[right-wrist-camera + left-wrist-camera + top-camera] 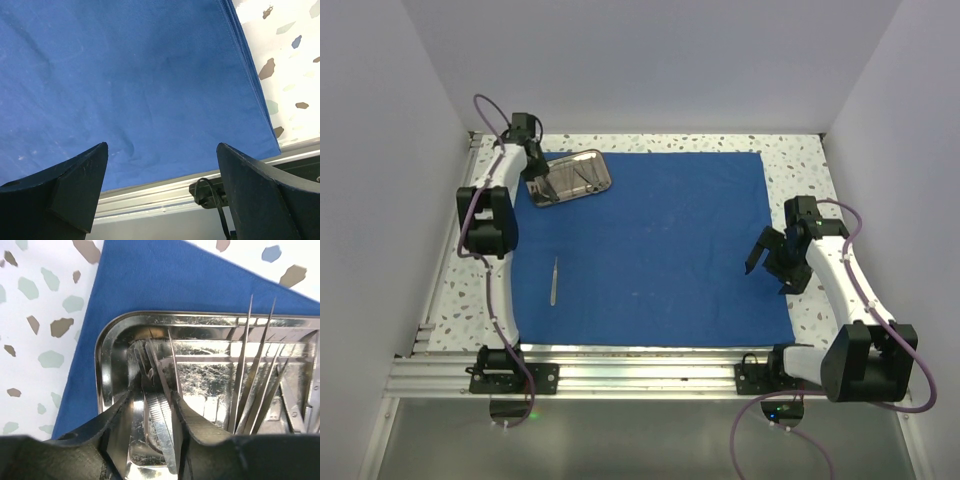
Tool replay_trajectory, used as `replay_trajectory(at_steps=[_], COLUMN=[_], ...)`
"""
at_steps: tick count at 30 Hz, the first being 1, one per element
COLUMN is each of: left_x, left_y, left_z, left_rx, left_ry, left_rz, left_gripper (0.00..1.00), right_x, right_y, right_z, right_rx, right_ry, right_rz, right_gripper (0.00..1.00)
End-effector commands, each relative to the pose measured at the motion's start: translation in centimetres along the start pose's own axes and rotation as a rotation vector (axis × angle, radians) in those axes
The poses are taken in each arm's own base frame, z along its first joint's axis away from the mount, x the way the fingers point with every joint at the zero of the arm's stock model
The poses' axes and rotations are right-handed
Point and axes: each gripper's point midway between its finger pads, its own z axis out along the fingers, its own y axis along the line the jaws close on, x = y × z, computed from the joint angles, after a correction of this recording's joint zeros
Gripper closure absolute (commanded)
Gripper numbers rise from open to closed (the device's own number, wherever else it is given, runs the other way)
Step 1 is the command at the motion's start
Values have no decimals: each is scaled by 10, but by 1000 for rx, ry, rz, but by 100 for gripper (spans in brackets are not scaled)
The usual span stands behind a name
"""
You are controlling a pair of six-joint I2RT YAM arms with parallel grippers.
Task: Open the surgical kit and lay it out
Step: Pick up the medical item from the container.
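Note:
The royal-blue cloth (pixel 660 240) lies spread flat on the table. At its far left corner sits the steel tray (pixel 605 170), with my left gripper (pixel 538 178) lowered into it. In the left wrist view one pair of tweezers (pixel 162 425) lies between the fingers of the left gripper (pixel 152 410); the right finger is against it and a gap shows on the left side. More tweezers (pixel 250 385) and scissors (pixel 300 407) lie in the tray (pixel 102 355). Another pair of tweezers (pixel 554 281) lies on the cloth's left edge. My right gripper (pixel 772 262) hovers open and holds nothing.
The right wrist view shows the cloth's near right corner (pixel 125 85), the speckled tabletop (pixel 290 60) beside it and the aluminium rail (pixel 165 197) with a cable at the table's near edge. White walls enclose the table on three sides.

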Motion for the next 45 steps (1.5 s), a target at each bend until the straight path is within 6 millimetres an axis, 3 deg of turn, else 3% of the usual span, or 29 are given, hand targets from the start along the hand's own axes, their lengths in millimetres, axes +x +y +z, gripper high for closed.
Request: replay_trajectory(at_steps=[1,8,15,16,17,19,21,22,28,34,37,38,45], left_x=[-33,-16,-7,-5,-2,1,3,4,4,-11,-21,-31,-42], left_y=[-9,-17,-21,-21,-34,-36,-40,-40,-48,-49,-49,-50,-44], left_z=[-13,9,22,24,23,26,27,27,22,-7,-32,-48,-110], left_rx=[55,74,75,75,90,91,100,101,127,144,159,169,194], left_ry=[-72,-28,-10,-5,-4,3,8,10,12,-26,-58,-86,-143], left_rz=[-25,-41,-39,-38,-21,-21,-18,-18,5,11,2,-3,-5], left_gripper=[62,70,71,72,76,86,90,99,100,100,100,100,100], right_x=[-1,1,0,0,0,0,0,0,-2,-3,-4,-5,-3], right_y=[0,-6,-7,-7,-7,-7,-8,-8,-8,-7,-8,-7,-14], right_z=[-5,-10,-14,-14,-14,-16,-17,-17,-20,-25,-29,-33,-51], right_rx=[-5,11,12,12,14,15,16,17,15,2,-1,-6,-15], right_ry=[-27,-41,-45,-45,-46,-50,-53,-55,-67,-84,-100,-113,-182], right_rz=[4,-2,-12,-12,-12,-14,-15,-15,-18,-10,-8,-8,-1], right_gripper=[6,6,6,6,6,6,6,6,6,6,6,6,5])
